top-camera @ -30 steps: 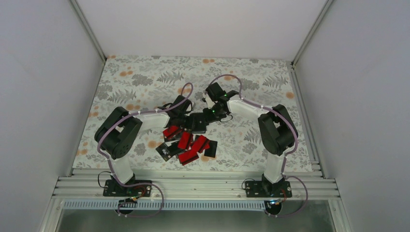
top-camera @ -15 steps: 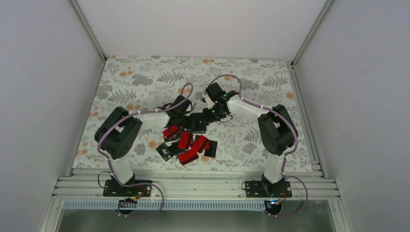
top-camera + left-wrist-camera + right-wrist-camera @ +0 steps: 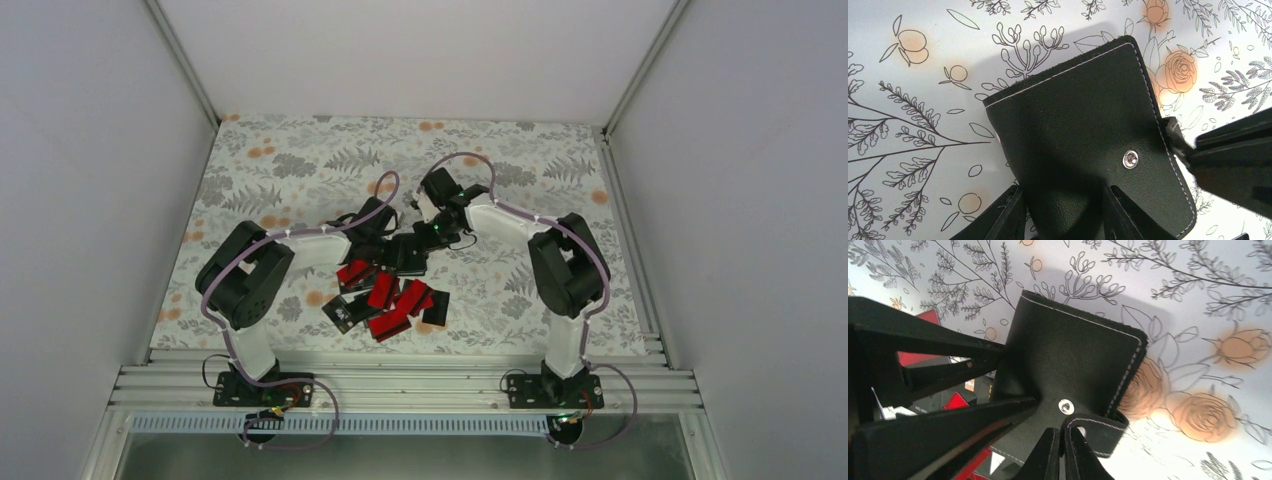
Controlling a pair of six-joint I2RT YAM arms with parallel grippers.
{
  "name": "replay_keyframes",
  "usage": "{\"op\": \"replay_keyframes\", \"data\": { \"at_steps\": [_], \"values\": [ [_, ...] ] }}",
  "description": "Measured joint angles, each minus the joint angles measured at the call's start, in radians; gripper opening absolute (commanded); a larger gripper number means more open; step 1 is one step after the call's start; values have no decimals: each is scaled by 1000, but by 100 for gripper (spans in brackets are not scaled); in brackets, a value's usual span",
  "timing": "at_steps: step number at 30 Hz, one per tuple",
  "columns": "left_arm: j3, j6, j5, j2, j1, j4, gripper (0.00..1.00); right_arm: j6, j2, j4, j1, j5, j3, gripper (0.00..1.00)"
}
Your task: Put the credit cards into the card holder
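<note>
Flowered cloth covers the table (image 3: 280,160), and both arms reach to its middle. The black card holder (image 3: 1078,115) lies there, folded, between the two grippers. The red and black credit cards (image 3: 385,300) lie in a loose heap just in front of it. The left gripper (image 3: 1063,215) stands partly open, with the near end of the holder between its fingers; whether they press it, I cannot tell. The right gripper (image 3: 1062,455) is almost closed, pinching the holder's small tab beside the metal snap (image 3: 1065,406).
</note>
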Motion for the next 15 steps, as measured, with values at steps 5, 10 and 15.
{"op": "replay_keyframes", "data": {
  "at_steps": [5, 10, 15],
  "values": [
    [0, 0, 0, 0, 0, 1, 38, -1, 48, 18, 8, -31, 13, 17],
    [-2, 0, 0, 0, 0, 4, 38, 0, 67, 20, 10, -42, 18, 15],
    [-2, 0, 0, 0, 0, 4, 38, 1, 68, 21, 10, -39, 31, 9]
  ]
}}
